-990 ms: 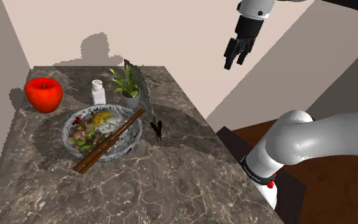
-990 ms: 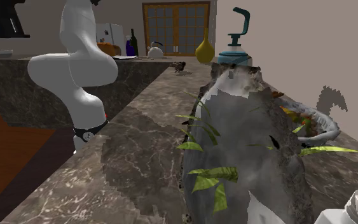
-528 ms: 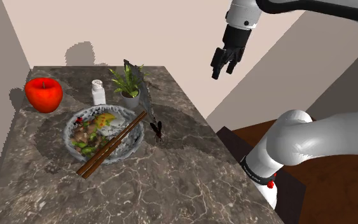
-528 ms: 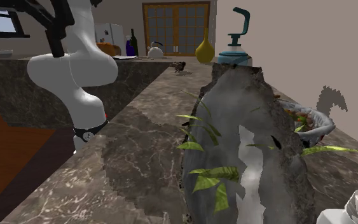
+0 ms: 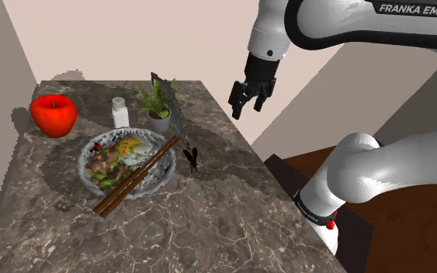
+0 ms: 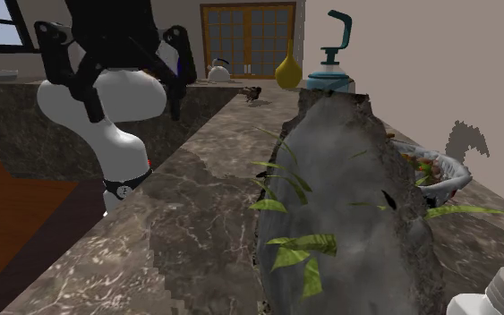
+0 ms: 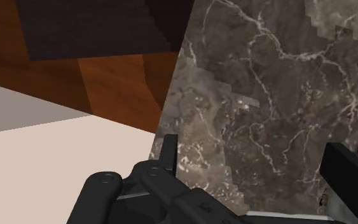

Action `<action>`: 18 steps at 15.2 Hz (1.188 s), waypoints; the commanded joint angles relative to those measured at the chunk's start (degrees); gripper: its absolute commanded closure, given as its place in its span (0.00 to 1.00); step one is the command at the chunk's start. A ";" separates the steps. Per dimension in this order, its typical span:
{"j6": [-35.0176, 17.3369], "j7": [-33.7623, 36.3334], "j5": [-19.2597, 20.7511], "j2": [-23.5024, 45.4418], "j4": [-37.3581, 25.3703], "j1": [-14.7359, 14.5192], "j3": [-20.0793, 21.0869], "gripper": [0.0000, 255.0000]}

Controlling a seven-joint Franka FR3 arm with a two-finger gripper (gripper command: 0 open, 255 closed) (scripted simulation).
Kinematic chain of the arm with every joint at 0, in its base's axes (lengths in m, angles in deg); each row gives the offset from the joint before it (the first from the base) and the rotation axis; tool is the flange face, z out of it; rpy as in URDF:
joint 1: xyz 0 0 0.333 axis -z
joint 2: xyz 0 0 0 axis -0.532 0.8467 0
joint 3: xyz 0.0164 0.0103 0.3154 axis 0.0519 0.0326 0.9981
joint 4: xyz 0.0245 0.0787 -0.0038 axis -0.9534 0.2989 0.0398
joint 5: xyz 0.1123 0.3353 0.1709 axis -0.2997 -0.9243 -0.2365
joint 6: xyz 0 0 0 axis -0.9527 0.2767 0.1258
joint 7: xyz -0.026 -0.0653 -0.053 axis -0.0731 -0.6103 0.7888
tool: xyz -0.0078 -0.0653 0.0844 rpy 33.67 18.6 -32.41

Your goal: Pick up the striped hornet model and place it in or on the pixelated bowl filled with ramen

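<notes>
Lower and nearer the counter than half a second ago, the white arm (image 5: 395,171) hangs its black gripper (image 5: 246,104) over the marble counter's (image 5: 209,225) edge, fingers spread wide, holding nothing. On the counter sits the ramen bowl (image 5: 82,159). The striped hornet (image 5: 192,159) stands just beside it, toward the shoulder view's right.

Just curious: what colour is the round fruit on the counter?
The round apple is bright red; shoulder view shows it best.

Veined marble counter (image 5: 209,225); glossy red apple (image 5: 53,115); wooden chopsticks (image 5: 135,174); polished wood floor (image 5: 410,233).
</notes>
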 commanded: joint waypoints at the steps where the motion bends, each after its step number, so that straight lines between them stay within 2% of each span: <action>1: -2.29 2.73 -1.78 2.09 -0.25 -0.65 2.37 0.00; 8: -11.25 12.17 -6.38 10.88 -1.93 -2.28 11.11 0.00; 13: -17.78 19.45 -7.00 19.36 -5.36 -2.30 17.47 0.00; 18: -21.39 19.91 -7.04 21.00 -3.41 -2.40 18.46 0.00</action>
